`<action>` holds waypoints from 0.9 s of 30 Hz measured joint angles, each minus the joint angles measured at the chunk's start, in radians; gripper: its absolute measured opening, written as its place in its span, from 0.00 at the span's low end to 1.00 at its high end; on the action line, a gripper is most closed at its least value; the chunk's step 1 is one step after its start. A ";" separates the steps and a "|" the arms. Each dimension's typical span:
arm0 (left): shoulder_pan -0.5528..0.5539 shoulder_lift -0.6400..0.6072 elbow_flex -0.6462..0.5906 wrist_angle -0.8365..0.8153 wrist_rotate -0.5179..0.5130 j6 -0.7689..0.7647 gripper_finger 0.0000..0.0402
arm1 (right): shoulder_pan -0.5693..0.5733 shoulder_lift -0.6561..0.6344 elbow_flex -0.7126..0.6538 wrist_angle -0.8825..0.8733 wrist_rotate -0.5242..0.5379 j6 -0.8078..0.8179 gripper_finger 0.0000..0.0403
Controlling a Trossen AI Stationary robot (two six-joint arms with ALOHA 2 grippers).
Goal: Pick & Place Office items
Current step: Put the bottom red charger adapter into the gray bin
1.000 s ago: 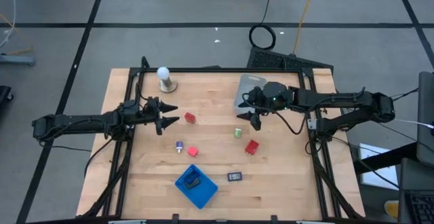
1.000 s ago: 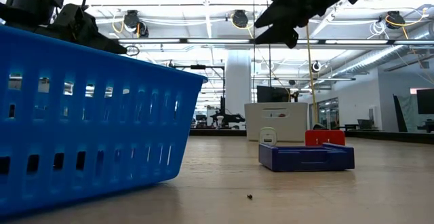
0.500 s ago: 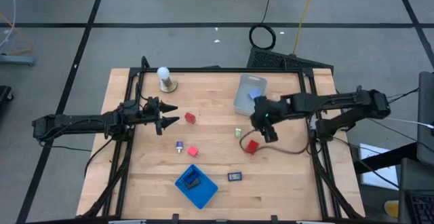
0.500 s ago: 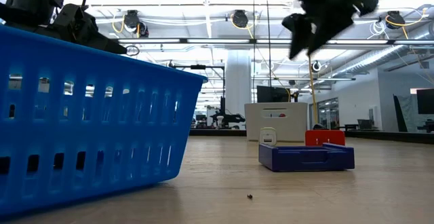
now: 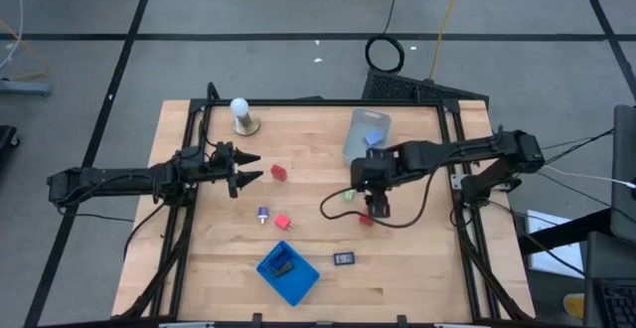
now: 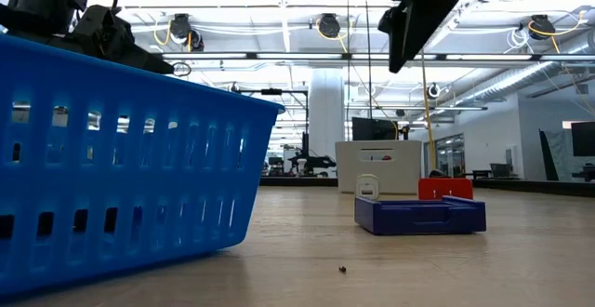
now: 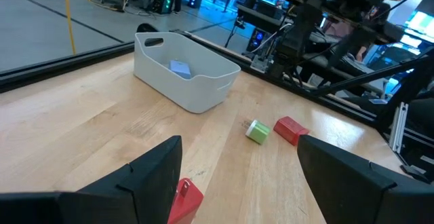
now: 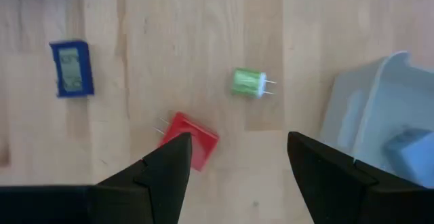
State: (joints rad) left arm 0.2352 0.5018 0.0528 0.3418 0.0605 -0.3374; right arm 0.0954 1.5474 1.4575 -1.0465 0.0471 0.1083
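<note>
right hand (image 5: 378,207) moved over red plug (image 5: 367,218), fingers spread

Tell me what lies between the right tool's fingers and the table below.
In the right wrist view, the right tool hangs open above a red block; a green plug, a small blue tag and the pale bin also show.

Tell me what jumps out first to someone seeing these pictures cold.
The right tool hangs open over a red block near the table's middle, a green plug beside it. The pale bin sits at the far edge, and the blue basket at the near edge. The left tool waits at left, open.
</note>
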 joint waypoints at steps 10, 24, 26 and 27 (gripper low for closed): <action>0.000 0.000 0.000 0.000 0.000 0.000 0.74 | 0.076 0.064 0.013 0.011 -0.053 0.111 0.59; 0.000 0.000 0.000 0.000 0.000 0.000 0.74 | 0.154 0.075 0.007 -0.056 -0.052 -0.439 0.59; 0.000 0.000 0.000 0.000 0.000 0.000 0.74 | 0.158 0.073 -0.010 -0.064 -0.051 -0.527 0.59; 0.000 0.000 0.000 0.000 0.000 0.000 0.74 | 0.160 0.074 -0.022 -0.063 -0.051 -0.560 0.59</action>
State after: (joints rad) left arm 0.2352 0.5018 0.0528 0.3420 0.0608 -0.3373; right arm 0.2558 1.6212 1.4351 -1.1091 -0.0035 -0.4512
